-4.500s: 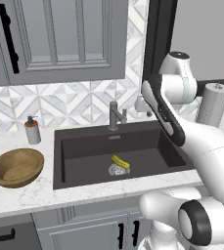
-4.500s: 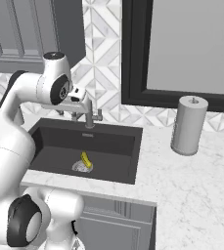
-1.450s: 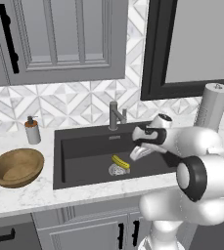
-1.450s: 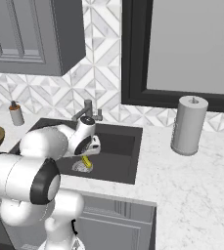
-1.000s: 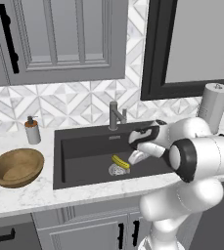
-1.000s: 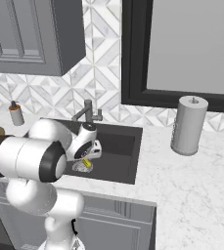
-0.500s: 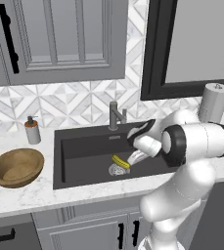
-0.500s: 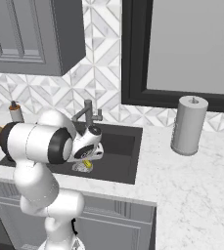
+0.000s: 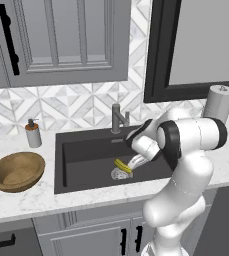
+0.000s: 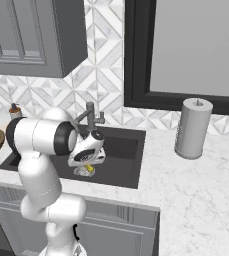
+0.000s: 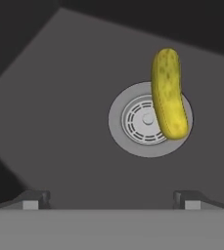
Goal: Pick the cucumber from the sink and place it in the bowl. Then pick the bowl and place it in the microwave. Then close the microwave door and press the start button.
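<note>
Cucumber [image 11: 168, 93] lies over the drain [image 11: 145, 119], beyond the pincer [image 11: 111, 197] (spread wide, empty).

The arm has swung from a raised posture above the worktop down into the sink [image 9: 81, 150]. At the earliest moment the hand [image 11: 111, 197] was held high near the faucet [image 9: 117, 118]; it now sits low inside the basin, just beside the cucumber [image 9: 122, 166], with the wrist tilted toward the drain [image 11: 147, 119]. Over the last second the elbow has folded in further and the forearm has risen slightly. In the hand view the widely parted fingertips [image 11: 35, 197] face the cucumber [image 11: 168, 93], which lies across the drain's rim.
</note>
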